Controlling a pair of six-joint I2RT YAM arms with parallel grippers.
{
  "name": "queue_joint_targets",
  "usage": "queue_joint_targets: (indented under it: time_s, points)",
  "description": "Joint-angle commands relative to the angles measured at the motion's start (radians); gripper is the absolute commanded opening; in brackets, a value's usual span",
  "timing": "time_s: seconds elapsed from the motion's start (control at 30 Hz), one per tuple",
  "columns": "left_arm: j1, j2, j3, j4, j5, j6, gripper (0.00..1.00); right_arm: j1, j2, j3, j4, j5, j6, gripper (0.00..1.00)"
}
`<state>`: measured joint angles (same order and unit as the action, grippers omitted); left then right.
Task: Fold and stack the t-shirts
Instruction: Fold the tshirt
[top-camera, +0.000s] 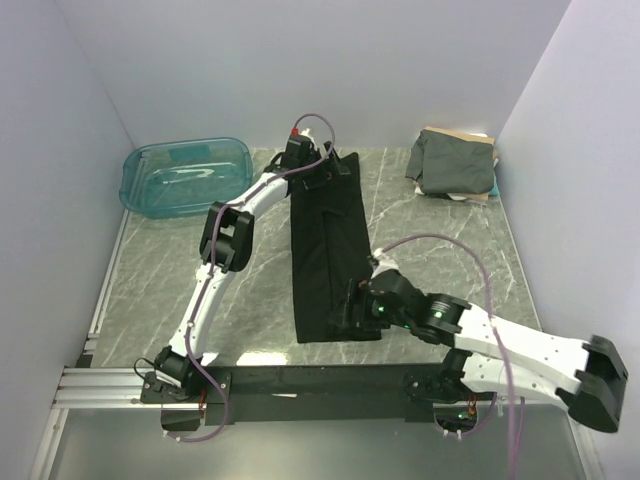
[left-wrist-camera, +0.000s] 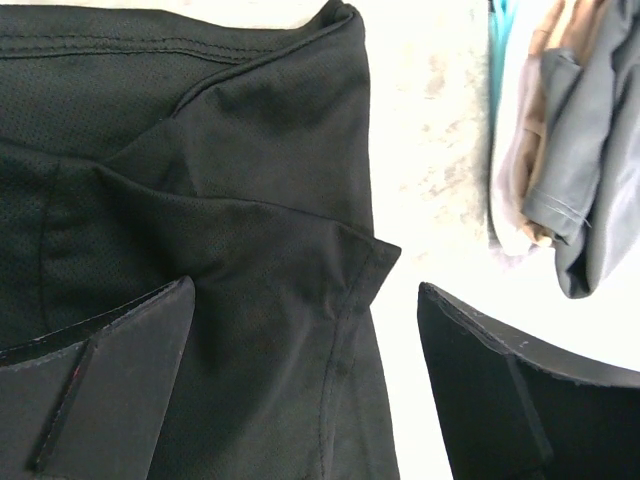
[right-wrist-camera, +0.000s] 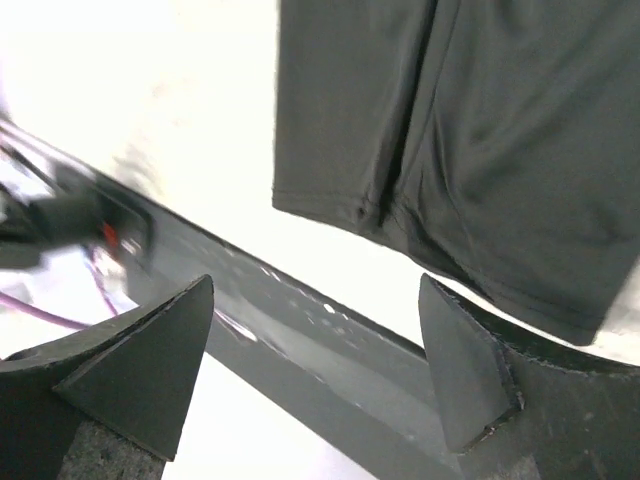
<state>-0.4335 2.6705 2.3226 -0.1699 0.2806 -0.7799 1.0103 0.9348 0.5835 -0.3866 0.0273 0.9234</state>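
A black t-shirt (top-camera: 325, 245) lies folded into a long narrow strip down the middle of the table. My left gripper (top-camera: 318, 167) hovers open over its far end; in the left wrist view the gripper (left-wrist-camera: 305, 340) spans the folded sleeve edge of the black cloth (left-wrist-camera: 230, 200), one finger over it and the other over bare table. My right gripper (top-camera: 352, 312) is open at the near right corner of the strip; in the right wrist view the gripper (right-wrist-camera: 315, 335) has nothing between its fingers and the shirt's hem (right-wrist-camera: 450, 150) lies just beyond. A stack of folded t-shirts (top-camera: 455, 165), dark grey-green on top, sits at the back right.
A translucent teal bin (top-camera: 187, 175) stands at the back left. White walls enclose the table on three sides. A dark metal rail (right-wrist-camera: 330, 340) runs along the near edge, under the right gripper. The stack's tan and white layers (left-wrist-camera: 540, 150) show in the left wrist view.
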Motion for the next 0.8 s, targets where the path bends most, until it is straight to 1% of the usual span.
queue_joint_targets:
  time_s: [0.0, 0.07, 0.1, 0.17, 0.2, 0.23, 0.27, 0.3, 0.37, 0.4, 0.47, 0.5, 0.57, 0.6, 0.63, 0.67, 0.7, 0.73, 0.77]
  points:
    - [-0.005, 0.028, 0.038, 0.047, 0.084, 0.001, 0.99, 0.004, -0.108, 0.021, -0.060, 0.179, 0.058, 0.91]
    - [-0.007, -0.018, 0.040, 0.044, 0.085, 0.007, 0.99, 0.002, -0.142, 0.019, -0.113, 0.238, 0.081, 0.96]
    - [-0.007, -0.040, 0.041, 0.040, 0.081, 0.020, 0.99, 0.001, -0.172, 0.019, -0.141, 0.294, 0.119, 1.00]
    - [-0.011, -0.124, 0.034, 0.017, 0.068, 0.042, 1.00, -0.001, -0.201, 0.016, -0.213, 0.348, 0.159, 1.00]
    - [-0.019, -0.158, 0.011, 0.007, 0.062, 0.056, 0.99, -0.002, -0.215, 0.009, -0.228, 0.368, 0.202, 1.00]
    - [-0.024, -0.234, -0.009, 0.001, 0.055, 0.092, 0.99, -0.001, -0.244, 0.001, -0.245, 0.396, 0.218, 1.00]
    - [-0.042, -0.277, -0.032, -0.002, 0.042, 0.112, 0.99, -0.002, -0.257, -0.016, -0.247, 0.399, 0.229, 1.00]
    - [-0.053, -0.363, -0.087, -0.009, 0.032, 0.154, 0.99, -0.003, -0.283, -0.022, -0.248, 0.408, 0.239, 1.00]
    - [-0.077, -0.450, -0.153, -0.026, 0.010, 0.194, 0.99, -0.003, -0.307, -0.037, -0.251, 0.415, 0.242, 1.00]
    - [-0.105, -0.542, -0.237, -0.028, -0.024, 0.217, 1.00, -0.003, -0.324, -0.043, -0.256, 0.415, 0.244, 1.00]
    - [-0.143, -0.638, -0.351, 0.003, -0.056, 0.226, 0.99, -0.007, -0.341, -0.065, -0.259, 0.395, 0.250, 1.00]
    - [-0.155, -0.740, -0.484, 0.018, -0.092, 0.212, 0.99, -0.006, -0.361, -0.074, -0.252, 0.385, 0.229, 1.00]
    - [-0.194, -0.843, -0.638, 0.079, -0.124, 0.193, 0.99, -0.007, -0.381, -0.103, -0.227, 0.361, 0.209, 0.99]
    - [-0.208, -0.894, -0.789, 0.090, -0.156, 0.173, 1.00, -0.009, -0.399, -0.111, -0.222, 0.362, 0.198, 0.98]
    - [-0.223, -0.988, -0.858, 0.092, -0.225, 0.159, 1.00, -0.009, -0.409, -0.117, -0.222, 0.364, 0.198, 0.98]
    - [-0.240, -1.033, -0.928, 0.093, -0.269, 0.142, 0.99, -0.010, -0.415, -0.123, -0.227, 0.370, 0.198, 0.98]
    - [-0.275, -1.116, -1.056, 0.092, -0.277, 0.101, 0.99, -0.010, -0.428, -0.126, -0.228, 0.384, 0.189, 0.98]
    - [-0.292, -1.155, -1.118, 0.090, -0.329, 0.076, 0.99, -0.012, -0.435, -0.128, -0.230, 0.387, 0.184, 0.98]
    - [-0.325, -1.190, -1.176, 0.090, -0.333, 0.055, 0.99, -0.012, -0.441, -0.135, -0.230, 0.396, 0.180, 0.98]
